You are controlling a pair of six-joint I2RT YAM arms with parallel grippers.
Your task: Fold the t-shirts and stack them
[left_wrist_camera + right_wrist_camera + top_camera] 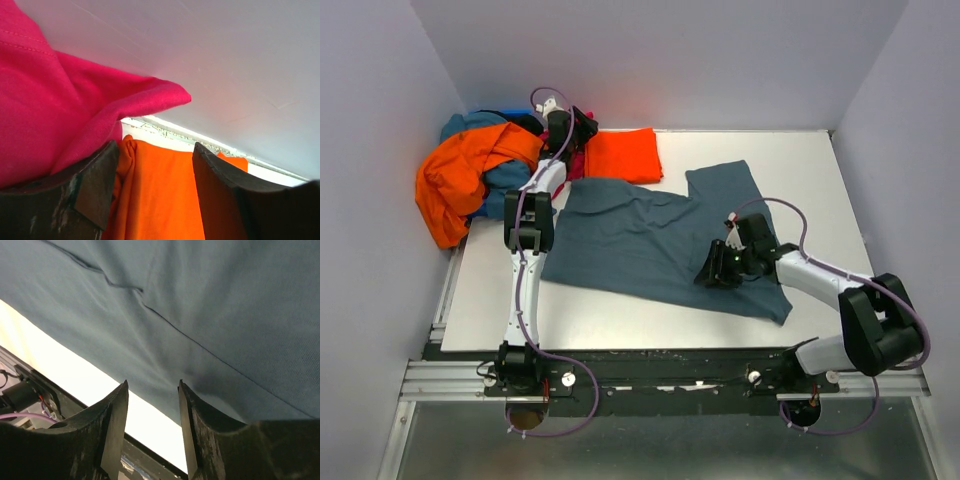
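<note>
- slate blue-grey t-shirt: spread unfolded, rumpled, middle of table
- right gripper: low over its near edge, jaws part open, holding nothing
- left gripper: at back by folded orange-red t-shirt, jaws apart, empty; magenta t-shirt just beside
- judgement: pinch only the edge layer, then fold square

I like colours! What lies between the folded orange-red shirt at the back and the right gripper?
The spread-out slate blue-grey cloth t-shirt covers that stretch, from the bright orange-red folded t-shirt to the right gripper. The top view shows it.

At least five t-shirts, two arms
</note>
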